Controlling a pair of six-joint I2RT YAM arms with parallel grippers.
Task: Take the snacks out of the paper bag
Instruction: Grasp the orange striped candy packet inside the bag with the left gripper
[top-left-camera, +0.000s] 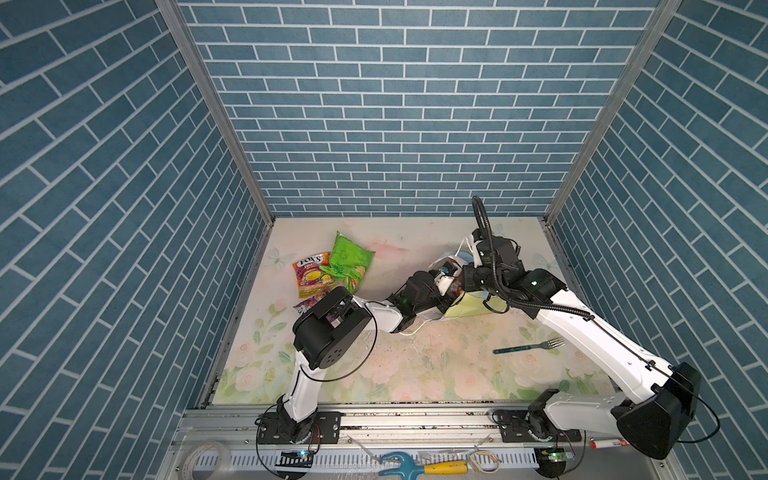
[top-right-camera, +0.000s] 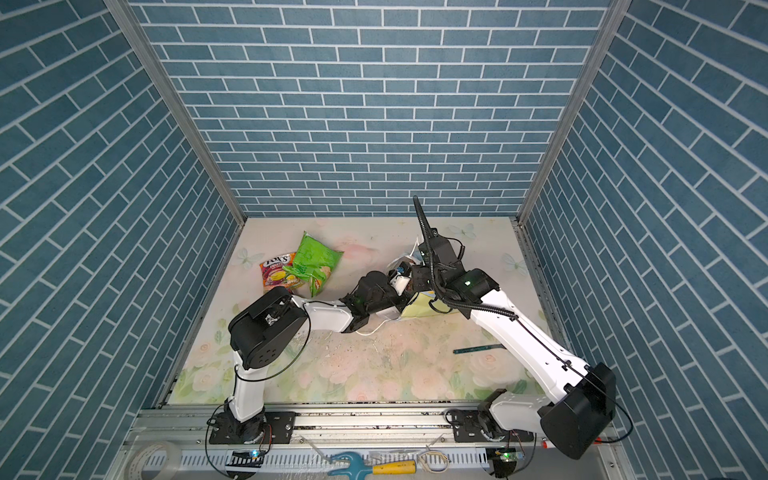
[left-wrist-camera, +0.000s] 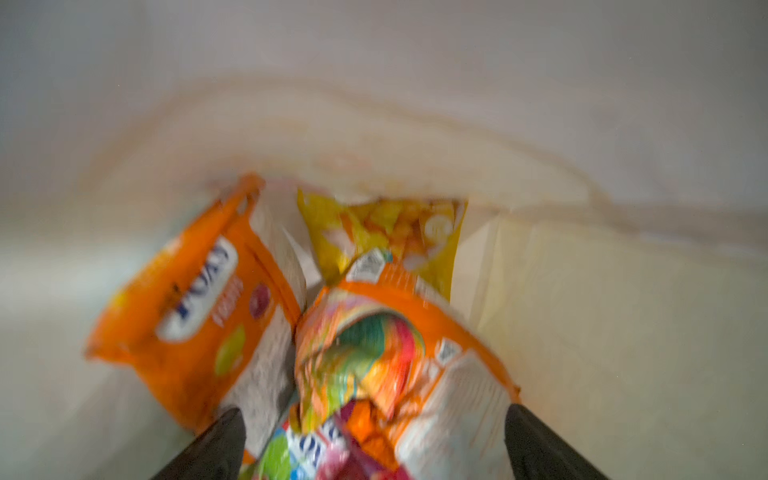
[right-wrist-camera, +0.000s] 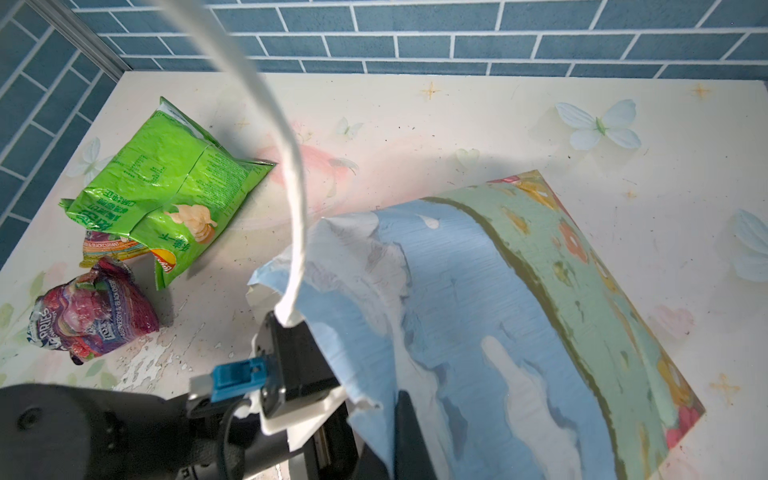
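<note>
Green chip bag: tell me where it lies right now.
In both top views the green chip bag lies on the table at far left, partly over a FOX'S packet, well left of the paper bag.

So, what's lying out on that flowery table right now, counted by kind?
snack packets: 3 (green chip bag, FOX'S fruit packet, purple berries packet)
paper bag: 1
fork: 1
total: 5 (packets inside the bag not counted)
</note>
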